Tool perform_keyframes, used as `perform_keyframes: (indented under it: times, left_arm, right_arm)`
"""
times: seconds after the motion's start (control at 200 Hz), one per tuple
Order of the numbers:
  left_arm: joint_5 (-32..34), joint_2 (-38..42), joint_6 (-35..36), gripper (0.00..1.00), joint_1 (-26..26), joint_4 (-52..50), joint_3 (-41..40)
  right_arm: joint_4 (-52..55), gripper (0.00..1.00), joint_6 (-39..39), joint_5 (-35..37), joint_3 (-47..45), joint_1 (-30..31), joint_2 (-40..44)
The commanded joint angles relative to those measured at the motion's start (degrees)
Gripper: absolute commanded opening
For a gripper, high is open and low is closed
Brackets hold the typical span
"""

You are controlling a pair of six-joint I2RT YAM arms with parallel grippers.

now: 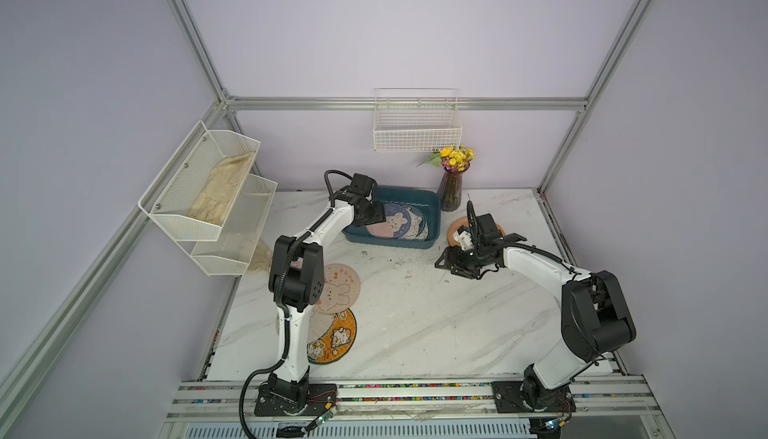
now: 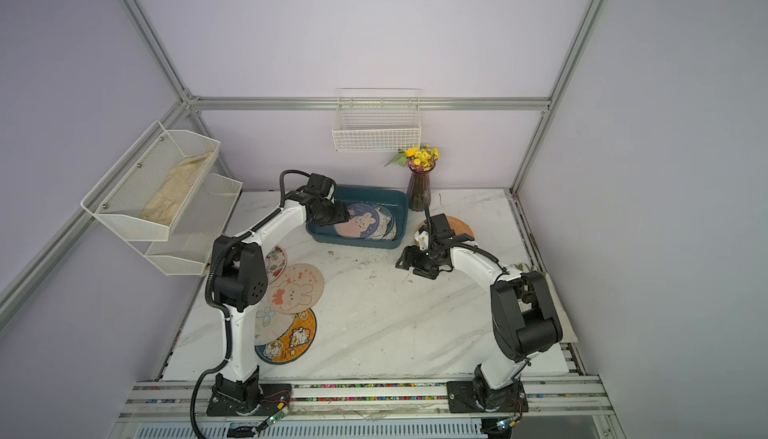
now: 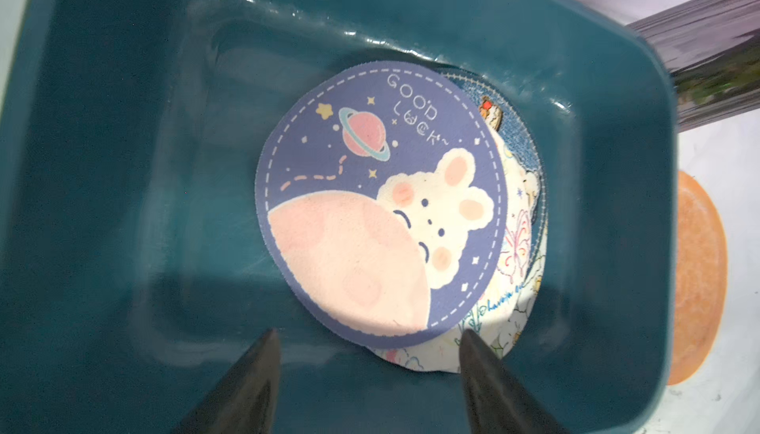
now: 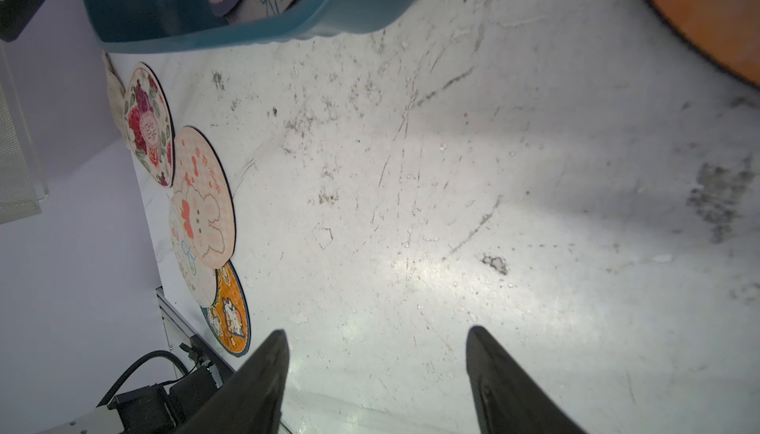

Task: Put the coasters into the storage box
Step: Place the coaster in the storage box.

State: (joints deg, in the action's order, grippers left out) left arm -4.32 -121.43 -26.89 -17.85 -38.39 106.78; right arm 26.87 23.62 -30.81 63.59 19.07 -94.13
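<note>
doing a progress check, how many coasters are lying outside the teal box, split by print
rose-print coaster: 1
pink bunny coaster: 1
cream butterfly coaster: 1
orange cartoon-animal coaster: 1
plain orange coaster: 1
total: 5

Lower coasters in storage box: mostly under blue bunny coaster, count unclear. Plain orange coaster beside storage box: cut by picture edge.
</note>
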Motion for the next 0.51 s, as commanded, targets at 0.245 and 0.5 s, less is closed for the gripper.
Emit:
perform_keyframes:
  times: [0.245,0.5]
  left_arm:
    - [-7.5,12.2,-1.3,0.8,0.2,8.1,-11.7]
    - [-10.8,21.0,-3.8,0.94,-0.1,14.2,-22.7]
  right_arm:
    - [7.1,0.7,-3.3,11.5,12.8,-7.9,-6.1]
    - [9.0,0.71,-4.8,18.9,24.6,-12.7,-15.4]
